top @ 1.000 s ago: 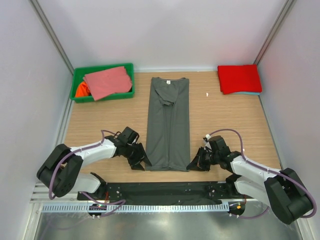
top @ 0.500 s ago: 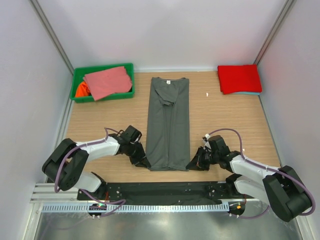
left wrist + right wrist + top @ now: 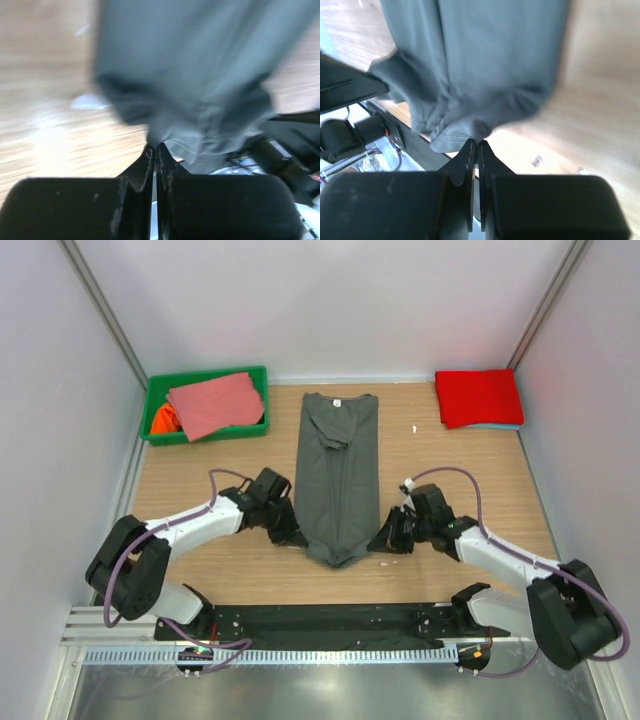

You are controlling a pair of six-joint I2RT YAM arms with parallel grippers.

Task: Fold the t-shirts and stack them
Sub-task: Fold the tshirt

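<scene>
Both grippers have moved up the table (image 3: pixel 450 475) in the last second. The left gripper (image 3: pixel 290 537) and right gripper (image 3: pixel 384 543), which sat at the near corners of the grey shirt (image 3: pixel 338 460), now hold its hem lifted and drawn in, so the near edge sags to a point between them. Each pair of jaws is clenched on a hem corner. I'd say the hem-to-collar fold has begun; the shirt lies mid-table, with the red stack (image 3: pixel 478 397) at the far right
</scene>
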